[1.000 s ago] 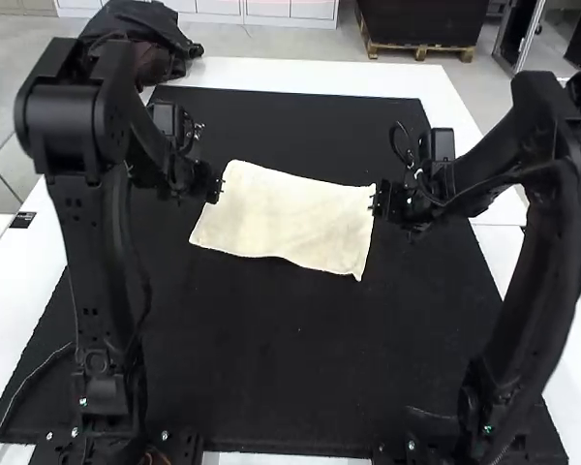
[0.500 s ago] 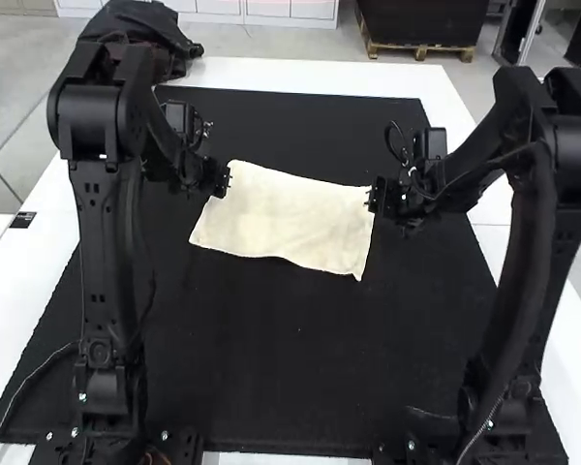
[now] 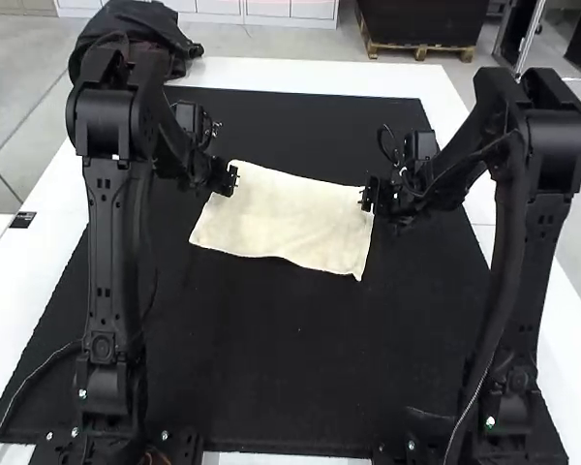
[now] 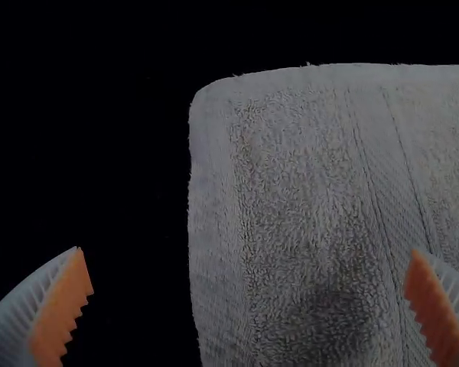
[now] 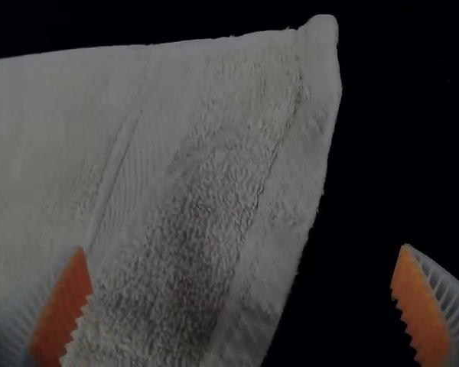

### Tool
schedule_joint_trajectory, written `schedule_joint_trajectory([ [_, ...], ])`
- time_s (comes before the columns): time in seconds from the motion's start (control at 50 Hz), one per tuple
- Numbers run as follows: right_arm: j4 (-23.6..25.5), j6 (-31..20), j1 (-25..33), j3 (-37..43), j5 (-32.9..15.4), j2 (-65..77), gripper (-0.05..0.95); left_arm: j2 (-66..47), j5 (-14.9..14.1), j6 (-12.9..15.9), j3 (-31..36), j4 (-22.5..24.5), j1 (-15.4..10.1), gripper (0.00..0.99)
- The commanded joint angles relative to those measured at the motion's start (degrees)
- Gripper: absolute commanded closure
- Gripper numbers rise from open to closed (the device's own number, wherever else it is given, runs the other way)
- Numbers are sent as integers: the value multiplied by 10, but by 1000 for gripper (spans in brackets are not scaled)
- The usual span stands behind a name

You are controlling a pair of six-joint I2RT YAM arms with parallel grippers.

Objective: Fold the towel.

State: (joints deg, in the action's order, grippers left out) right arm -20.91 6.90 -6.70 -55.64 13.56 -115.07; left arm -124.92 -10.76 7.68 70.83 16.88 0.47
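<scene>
One towel [image 3: 286, 218], spread, long axis crosswise, right end slightly nearer

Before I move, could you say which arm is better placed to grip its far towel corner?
Left, probably: left pincer and right pincer stand open over side edges of the towel, but the left far corner looks nearer its pincer than the right one does.

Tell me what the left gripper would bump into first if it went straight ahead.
Probably the pale towel, near its far left corner, though the height of the left gripper is unclear.
</scene>
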Motion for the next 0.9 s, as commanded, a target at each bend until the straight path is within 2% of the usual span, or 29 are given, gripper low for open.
schedule_joint_trajectory([
  [0.0, -6, 5, -8, -25, 5, -15, -8, -3, -7, 0, 23, 2, 1, 39],
  [0.16, -6, 5, -9, -41, 5, -31, -8, -18, -7, 0, 38, 0, 2, 39],
  [0.56, -8, 4, -9, -64, 4, -55, -8, -51, -7, -11, 79, -47, 2, 41],
  [0.88, -8, -5, -11, -70, 0, -64, -10, -72, -4, -14, 97, -66, 1, 52],
])
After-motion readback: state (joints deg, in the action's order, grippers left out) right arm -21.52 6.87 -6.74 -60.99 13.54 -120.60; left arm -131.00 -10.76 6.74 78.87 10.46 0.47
